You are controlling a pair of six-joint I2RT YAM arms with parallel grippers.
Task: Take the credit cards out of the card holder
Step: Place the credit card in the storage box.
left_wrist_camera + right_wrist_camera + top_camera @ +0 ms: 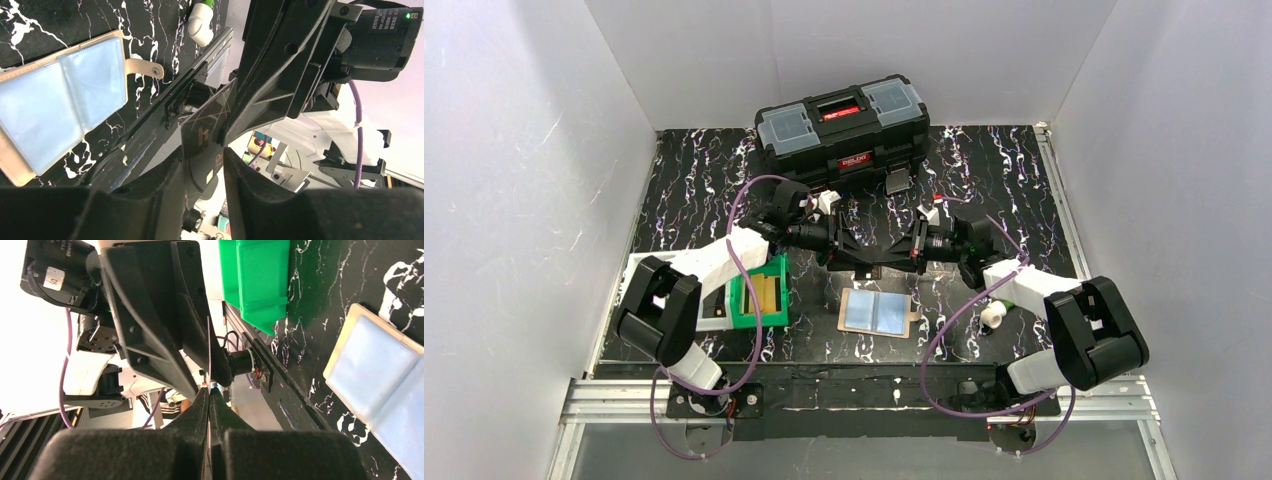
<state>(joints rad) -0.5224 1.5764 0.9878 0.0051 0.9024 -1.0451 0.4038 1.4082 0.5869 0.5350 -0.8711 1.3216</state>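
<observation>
Fingertips of the right gripper (209,392) are pinched together on a credit card (202,127), held in the air near the card holder (879,312), which lies open on the table (984,170). The left gripper (204,167) straddles the same card, its fingers apart. This looks like a handover. The left should clamp squarely on the card's faces before the right lets go, or the card may slip.

Two arms on show! The left arm (714,262) wore white shells between chunky black joints, and the right arm (1034,285) matched it. A purple cable (358,120) looped off each one. The left claw (205,157) was matte black, all hard angles; the right claw (209,395), same again. A green light (408,15) glowed on the right wrist's black housing.
</observation>
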